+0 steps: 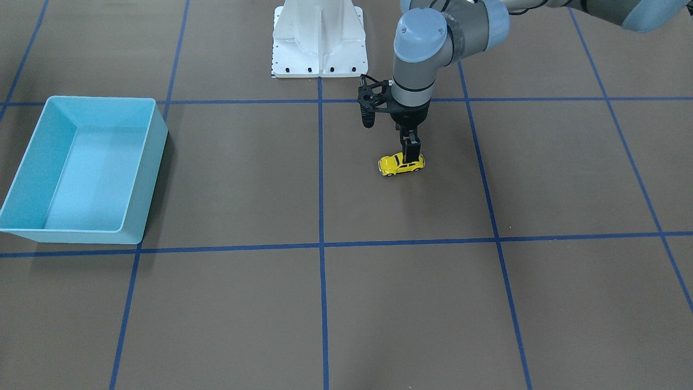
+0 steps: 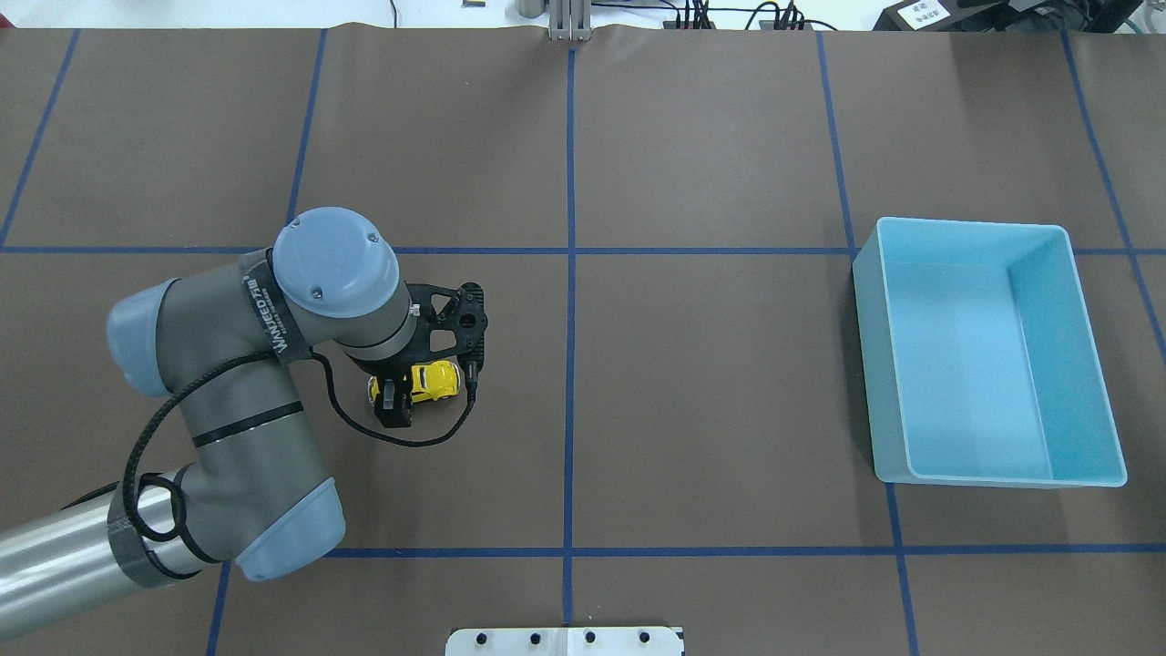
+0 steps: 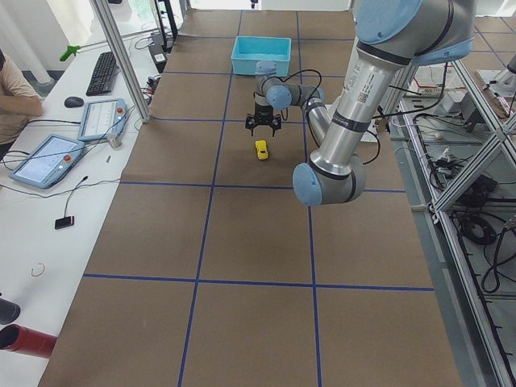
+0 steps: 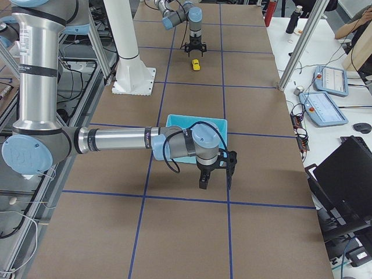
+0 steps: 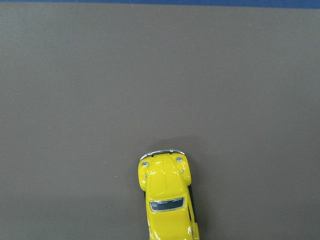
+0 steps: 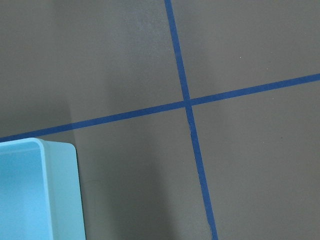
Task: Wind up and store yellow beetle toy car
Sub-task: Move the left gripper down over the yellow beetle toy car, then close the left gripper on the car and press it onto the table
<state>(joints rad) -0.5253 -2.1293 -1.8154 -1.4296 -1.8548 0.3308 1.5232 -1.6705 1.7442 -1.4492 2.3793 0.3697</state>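
Gleaming yellow beetle toy car (image 5: 166, 192) shows silver bumper.

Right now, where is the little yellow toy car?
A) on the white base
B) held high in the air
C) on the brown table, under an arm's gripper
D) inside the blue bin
C: the yellow beetle toy car sits on the table beneath the left gripper; the blue bin is empty.

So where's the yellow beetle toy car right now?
The yellow beetle toy car is on the table in the overhead view's left half, directly under the left gripper. The blue bin is far off on the robot's right.
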